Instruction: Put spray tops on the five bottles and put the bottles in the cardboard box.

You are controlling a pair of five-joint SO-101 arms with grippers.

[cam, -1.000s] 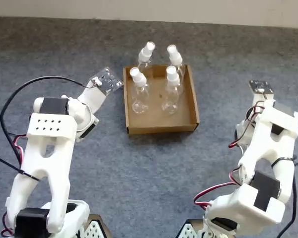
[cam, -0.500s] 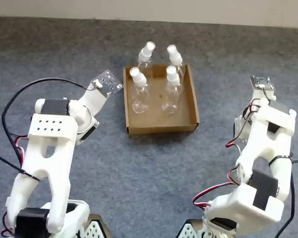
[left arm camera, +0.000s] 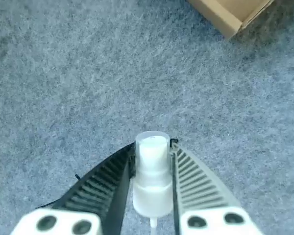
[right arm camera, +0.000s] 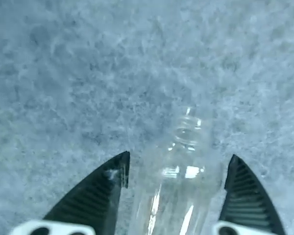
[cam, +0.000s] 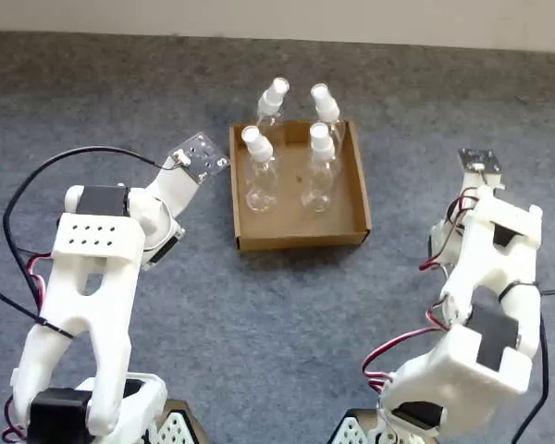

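My left gripper (left arm camera: 152,147) is shut on a white spray top (left arm camera: 151,171), held over bare carpet a short way from the cardboard box (left arm camera: 230,14). A clear bottle (right arm camera: 179,171) with a bare threaded neck lies on the carpet between the fingers of my right gripper (right arm camera: 179,159), which stands open around it with small gaps on both sides. In the high view the cardboard box (cam: 240,199) sits at the middle, with several capped bottles (cam: 259,166) in it. The left arm (cam: 180,180) ends beside the box's left wall. The right arm (cam: 495,231) stands well right of the box.
Grey carpet covers the whole table. Open floor lies in front of the box and between the two arms. A narrow strip of the box floor (cam: 301,217) along the near wall is bare. A black cable (cam: 37,176) loops over the left arm.
The right arm's wrist shifted slightly, first away from the base and then a little to the left. The left arm and the box with its bottles stayed put.
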